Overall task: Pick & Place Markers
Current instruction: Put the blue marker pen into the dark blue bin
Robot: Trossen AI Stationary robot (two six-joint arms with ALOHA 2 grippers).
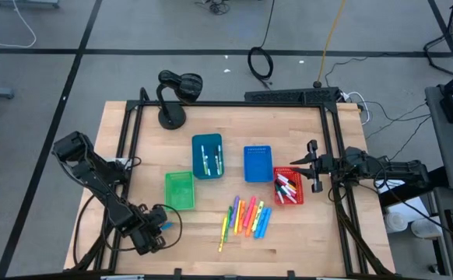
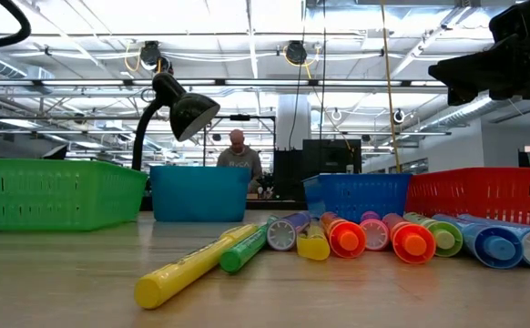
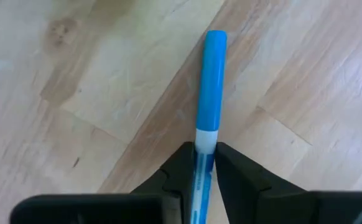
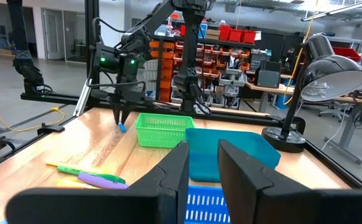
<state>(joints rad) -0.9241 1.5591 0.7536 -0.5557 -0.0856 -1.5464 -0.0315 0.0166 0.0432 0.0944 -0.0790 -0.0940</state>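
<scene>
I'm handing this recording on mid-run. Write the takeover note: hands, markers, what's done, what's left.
Left hand: shut on a blue marker, low over the table's front left corner, left of the green bin.
Right hand: idle, raised at the table's right edge beside the red bin; holds nothing.
Done: white-bodied markers lie in the teal bin and the red bin.
Left: a row of neon markers loose on the table in front of the blue bin, plus the held one. The green bin looks empty.
</scene>
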